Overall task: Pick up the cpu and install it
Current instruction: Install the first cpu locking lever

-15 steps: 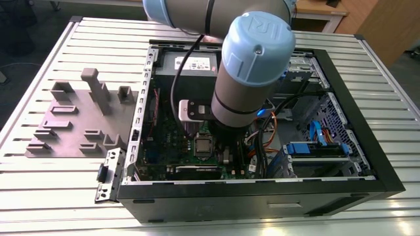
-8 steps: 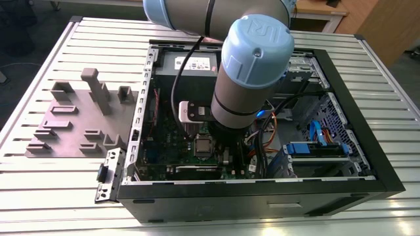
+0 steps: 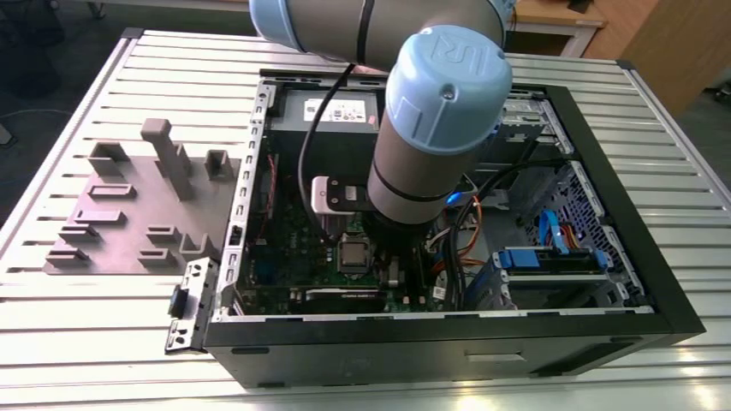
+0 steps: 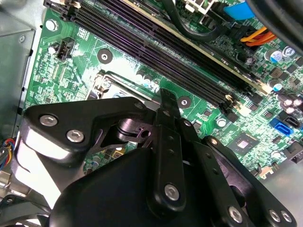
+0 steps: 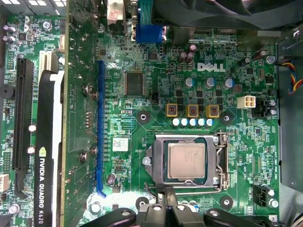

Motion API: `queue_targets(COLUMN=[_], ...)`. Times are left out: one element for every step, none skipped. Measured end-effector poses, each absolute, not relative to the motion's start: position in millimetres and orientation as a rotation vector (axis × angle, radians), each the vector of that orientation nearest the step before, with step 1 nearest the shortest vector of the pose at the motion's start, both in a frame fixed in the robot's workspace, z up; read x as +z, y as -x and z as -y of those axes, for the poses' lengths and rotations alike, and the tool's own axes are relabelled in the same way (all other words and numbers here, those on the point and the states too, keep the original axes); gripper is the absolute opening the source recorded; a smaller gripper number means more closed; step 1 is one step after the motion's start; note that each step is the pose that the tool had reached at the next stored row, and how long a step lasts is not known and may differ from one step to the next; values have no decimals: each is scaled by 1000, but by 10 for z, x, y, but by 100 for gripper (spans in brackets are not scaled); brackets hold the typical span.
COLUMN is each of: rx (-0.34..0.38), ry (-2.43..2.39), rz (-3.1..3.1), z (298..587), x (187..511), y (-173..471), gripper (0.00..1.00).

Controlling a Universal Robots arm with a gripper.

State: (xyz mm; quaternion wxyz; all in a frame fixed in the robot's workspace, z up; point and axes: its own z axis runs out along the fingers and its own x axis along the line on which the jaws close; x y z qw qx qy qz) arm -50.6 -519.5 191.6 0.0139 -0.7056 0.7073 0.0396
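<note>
Small square cpu (image 5: 186, 160): brushed silver-grey metal top, dull sheen. Rectangular socket frame (image 5: 185, 139): bright bare metal. Green motherboard (image 5: 142, 127): glossy lacquer. Black gripper (image 4: 163, 142) links: matt, with shiny steel screws.

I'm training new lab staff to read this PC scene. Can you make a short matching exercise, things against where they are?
Things:
1. cpu
2. gripper
3. grey fixture plate
4. blue drive bay

Places:
A. on the slatted table, outside the case
B. seated in the motherboard socket frame
C. inside the case, on the exterior view's right
D. hanging over the socket's edge

Pairs: 1-B, 2-D, 3-A, 4-C
</note>
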Motion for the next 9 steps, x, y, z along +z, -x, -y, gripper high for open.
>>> queue_targets(rx=[123, 123, 123, 123, 123, 123, 123, 123, 123], ry=[2197, 2197, 2198, 2197, 2197, 2198, 2197, 2197, 2197], rz=[-2203, -2203, -2203, -2203, -2203, -2203, -2203, -2203, -2203], z=[5195, 5195, 5195, 5195, 5195, 5195, 5195, 5195, 5195], x=[1915, 1913, 1911, 1908, 1907, 1905, 1904, 1902, 1901], y=[504, 503, 502, 500, 498, 496, 495, 494, 492], gripper=[11, 11, 11, 11, 11, 11, 11, 11, 11])
